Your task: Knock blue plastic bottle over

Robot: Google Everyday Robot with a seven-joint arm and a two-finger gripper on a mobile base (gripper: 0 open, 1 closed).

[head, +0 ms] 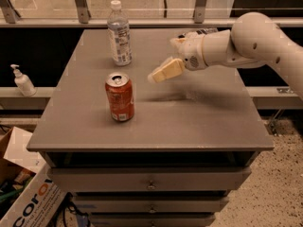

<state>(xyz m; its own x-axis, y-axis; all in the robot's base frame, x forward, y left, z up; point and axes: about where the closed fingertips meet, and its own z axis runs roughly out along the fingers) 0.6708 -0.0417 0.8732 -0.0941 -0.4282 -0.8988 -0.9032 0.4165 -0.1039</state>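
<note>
Blue plastic bottle [119, 32] upright, label illegible | fingers [166, 71] leftward, seemingly apart

Room and furnishings, as observed.
A grey table [203, 122] with drawers [104, 178] stood on a speckled floor [284, 193]. Behind ran a rail [57, 22] with metal posts [81, 4]. A cardboard box [33, 197] lay at lower left; a pump bottle [21, 81] stood on a side ledge [42, 92].

The bottle [119, 34] is clear, bluish plastic with a paper label and a white plastic cap. The can [119, 98] is glossy metal. The table [203, 119] is matt grey and smooth. The gripper [160, 74], above the table right of the bottle, looks like dull tan plastic. The arm [258, 37] is smooth white plastic. The box [28, 200] is cardboard.
</note>
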